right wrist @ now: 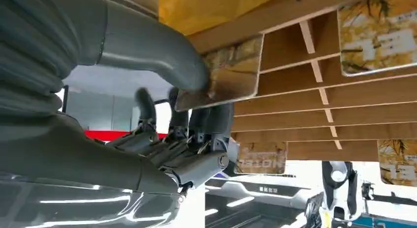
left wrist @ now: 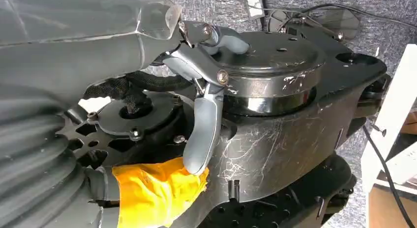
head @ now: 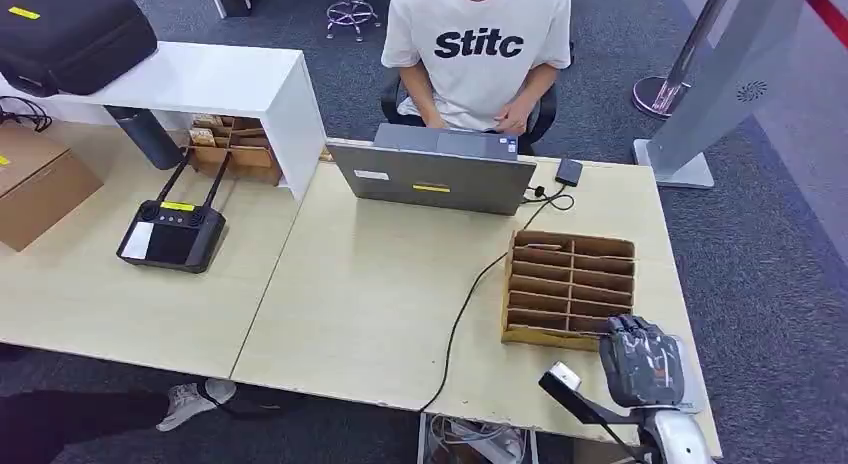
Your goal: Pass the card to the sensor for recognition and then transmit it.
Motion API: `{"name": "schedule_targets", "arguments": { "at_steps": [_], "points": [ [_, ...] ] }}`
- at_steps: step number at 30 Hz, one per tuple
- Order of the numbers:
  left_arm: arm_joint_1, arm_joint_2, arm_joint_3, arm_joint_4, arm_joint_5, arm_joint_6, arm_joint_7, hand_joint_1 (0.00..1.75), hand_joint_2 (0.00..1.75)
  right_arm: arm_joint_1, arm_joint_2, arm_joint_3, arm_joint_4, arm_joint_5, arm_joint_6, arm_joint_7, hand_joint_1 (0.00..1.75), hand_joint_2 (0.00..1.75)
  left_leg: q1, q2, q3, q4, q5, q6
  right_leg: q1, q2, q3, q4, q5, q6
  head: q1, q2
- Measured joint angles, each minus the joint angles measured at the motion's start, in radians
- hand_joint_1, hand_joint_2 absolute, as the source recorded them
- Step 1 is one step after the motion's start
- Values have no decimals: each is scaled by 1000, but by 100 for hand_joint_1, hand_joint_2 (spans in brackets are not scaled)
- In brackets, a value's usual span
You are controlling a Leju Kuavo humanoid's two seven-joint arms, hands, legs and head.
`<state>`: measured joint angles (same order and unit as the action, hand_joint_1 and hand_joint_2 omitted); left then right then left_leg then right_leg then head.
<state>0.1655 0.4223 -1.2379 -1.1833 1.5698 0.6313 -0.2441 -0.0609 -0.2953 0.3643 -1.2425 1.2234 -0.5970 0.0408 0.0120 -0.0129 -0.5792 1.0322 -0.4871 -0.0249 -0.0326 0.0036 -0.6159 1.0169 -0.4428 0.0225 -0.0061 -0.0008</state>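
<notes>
Now your right hand point(right wrist: 162, 134) is pinching a card point(right wrist: 231, 73) at the rack's point(head: 570, 284) near right corner; your left hand point(left wrist: 196, 90) is hanging, holding nothing.

Grey laptop point(head: 432, 169) before a seated person point(head: 478, 49), black controller point(head: 172, 234), cardboard box point(head: 35, 184), black case point(head: 70, 29)

Even bright indoor light, soft shadows on my head view. Glare behind my right wrist view; close parts blur.

R hand point(right wrist: 187, 120) reaches fwd, thumb and fingers pinching a card point(right wrist: 231, 71). L hand point(left wrist: 201, 90) hangs low, holding nothing visible.
</notes>
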Motion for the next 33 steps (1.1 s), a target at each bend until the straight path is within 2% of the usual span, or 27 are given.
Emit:
{"name": "schedule_targets", "arguments": {
  "at_steps": [11,17,23,28,31,33],
  "points": [
    [0,0,0,1,0,0,0,0,175,-2,2,-1,2,-20,-3,-4,175,175,0,0,0,0,0,0,0,0,0,0,0,0,0,0],
    [0,0,0,2,0,-2,-2,0,175,-9,3,-5,-13,-26,-39,-12,175,175,0,0,0,0,0,0,0,0,0,0,0,0,0,0],
    [0,0,-2,4,0,-8,-9,0,175,-21,3,-29,-92,-27,-85,-24,175,175,0,0,0,0,0,0,0,0,0,0,0,0,0,0],
    [0,0,-5,11,0,-23,-16,0,175,-47,6,-86,-208,-21,-95,-73,175,175,0,0,0,0,0,0,0,0,0,0,0,0,0,0],
    [0,-1,-6,14,0,-24,-17,0,175,-57,9,-110,-248,-21,-97,-82,175,175,0,0,0,0,0,0,0,0,0,0,0,0,0,0],
    [0,-3,-6,18,0,-29,-19,0,175,-57,22,-134,-284,-23,-97,-148,175,175,0,0,0,0,0,0,0,0,0,0,0,0,0,0]
  ]
}}
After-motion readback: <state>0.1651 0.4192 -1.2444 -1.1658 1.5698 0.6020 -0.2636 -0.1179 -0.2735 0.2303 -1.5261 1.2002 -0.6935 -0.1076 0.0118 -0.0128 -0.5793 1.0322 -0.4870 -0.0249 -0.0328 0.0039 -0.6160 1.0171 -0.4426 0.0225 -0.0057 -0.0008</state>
